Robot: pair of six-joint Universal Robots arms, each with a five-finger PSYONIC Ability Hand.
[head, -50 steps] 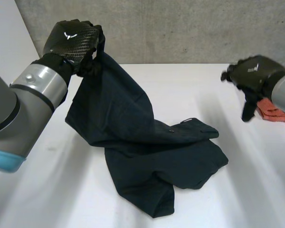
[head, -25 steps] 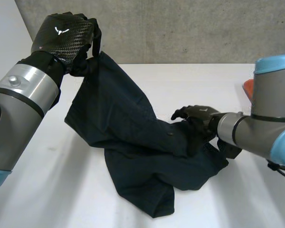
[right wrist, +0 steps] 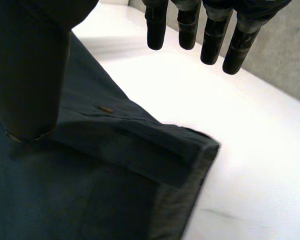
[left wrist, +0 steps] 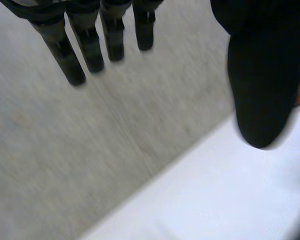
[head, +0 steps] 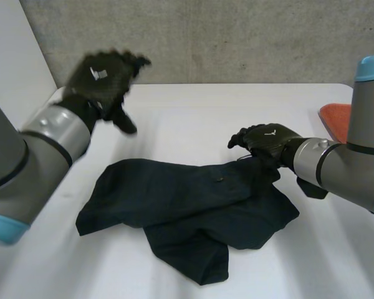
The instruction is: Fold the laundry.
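Dropped by the left hand (head: 106, 78), the trousers (head: 187, 205) now lie crumpled on the table (head: 193, 112), long axis side to side, one end under the right hand (head: 265, 142); an orange thing (head: 336, 115) sits beyond. Left wrist view: fingers (left wrist: 60, 50) straight, empty, facing a wall (left wrist: 65, 150). Right wrist view: fingers (right wrist: 210, 40) relaxed, thumb (right wrist: 25, 75) resting on the trousers.

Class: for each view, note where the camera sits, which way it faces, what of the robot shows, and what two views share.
Head view: between and behind the arms, looking down at the table and dark garment; shows both arms, left hand, right hand.
Left wrist view: on the left wrist, facing the grey wall beyond the table; shows its fingers and thumb.
Right wrist view: on the right wrist, facing the garment's corner; shows its fingers and thumb.
Shared: head and right wrist views both show the garment.
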